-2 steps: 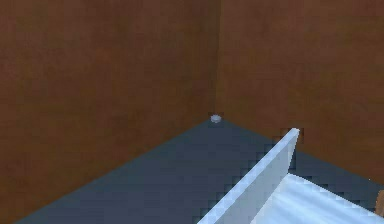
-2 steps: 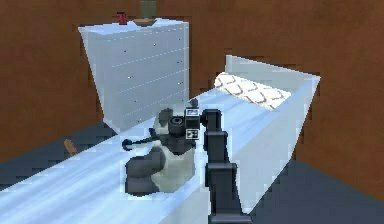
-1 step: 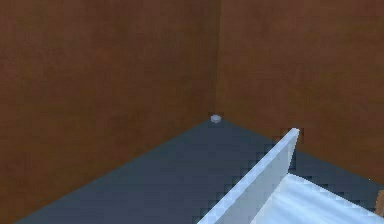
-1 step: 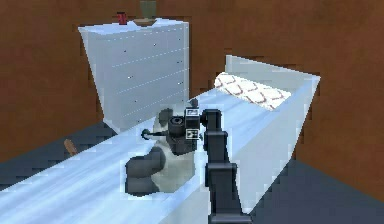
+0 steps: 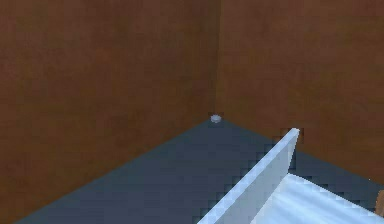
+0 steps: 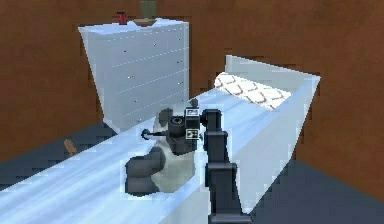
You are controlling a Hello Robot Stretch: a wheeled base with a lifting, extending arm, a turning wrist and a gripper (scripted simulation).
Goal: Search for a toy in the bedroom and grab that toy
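A grey and cream plush-looking toy (image 6: 155, 170) lies on the white bed (image 6: 80, 180) near the arm side view's bottom middle. The dark arm (image 6: 224, 180) rises from the bottom edge beside it. The gripper (image 6: 158, 133) sits in front of the toy's upper part, left of the white marker squares (image 6: 190, 125). The toy rests on the bed at the gripper's far end, so I cannot tell whether the gripper holds anything.
A white dresser (image 6: 135, 65) stands beyond the bed, with a red thing (image 6: 121, 16) and a pot (image 6: 148, 12) on top. A patterned pillow (image 6: 250, 90) lies by the headboard (image 6: 275, 72). A small brown thing (image 6: 70, 147) lies on the floor. A small grey ball (image 5: 214, 118) rests in the brown-walled corner, and a white bed end (image 5: 262, 180) stands at lower right.
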